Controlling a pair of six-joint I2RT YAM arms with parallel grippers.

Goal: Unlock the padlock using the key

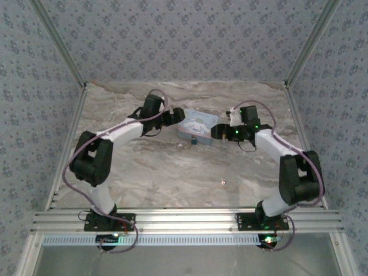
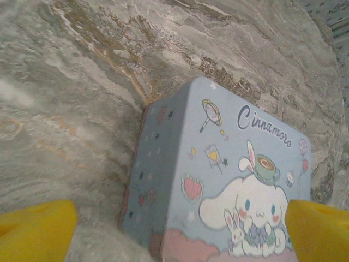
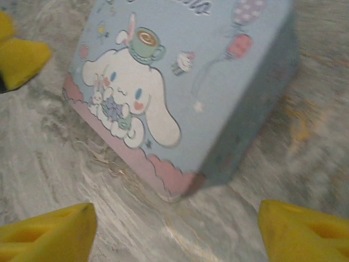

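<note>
At upper centre, the tin (image 1: 197, 123) is being flanked by the left pincer (image 1: 177, 119) and right pincer (image 1: 214, 132), both wide and empty, apparently to steady the padlock (image 1: 194, 140) at its lower edge.

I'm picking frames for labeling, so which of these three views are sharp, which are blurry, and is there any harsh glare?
Top external: evenly lit with no harsh glare, but coarse, so the tin is small and its print unreadable. Left wrist: the sharpest, with the tin's lettering legible, though the table at the left goes soft. Right wrist: blurred, worst along the tin's right side and the table beside it.
</note>
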